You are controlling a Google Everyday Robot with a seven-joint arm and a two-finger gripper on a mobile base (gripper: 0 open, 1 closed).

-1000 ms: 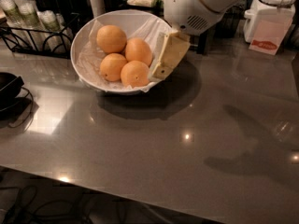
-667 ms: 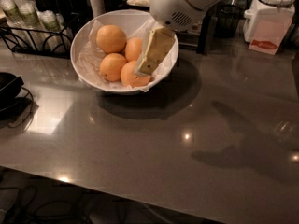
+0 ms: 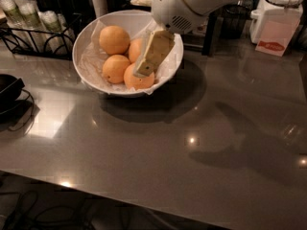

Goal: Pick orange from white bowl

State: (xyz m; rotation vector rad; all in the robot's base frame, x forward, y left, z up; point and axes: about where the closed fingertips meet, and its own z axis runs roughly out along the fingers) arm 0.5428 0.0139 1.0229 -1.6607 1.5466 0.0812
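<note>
**Q:** Where's your claw sitting, and has it got anything?

**A:** Your claw (image 3: 144, 72) is just above the white bowl (image 3: 76, 56), upper middle of the frame. It hangs from the fat white arm housing (image 3: 192, 4) that comes in from the top right. It slants down and to the left, and its tip overlaps the top right edge of the orange (image 3: 130, 82), the one nearest the bowl's front rim. Honestly, I can't tell whether the claw is open or closed from this angle, but it's not touching the fruit.

**Q:** So the orange hasn't left the bowl?

**A:** Nope, it's resting on the crinkled paper lining (image 3: 91, 61) with three other oranges. One (image 3: 115, 68) is just to its left and touching it. A big one (image 3: 114, 39) sits toward the back left. One (image 3: 135, 49) at the back right is half hidden behind your claw.

**Q:** Anything else around?

**A:** The bowl stands on a glossy grey table (image 3: 192, 166). There's a black dish (image 3: 7, 87) at the left edge, a wire rack of jars (image 3: 29, 28) in the upper left, and a white lidded jar with a red label (image 3: 278, 18) in the upper right. All of them are well apart from the claw.
</note>
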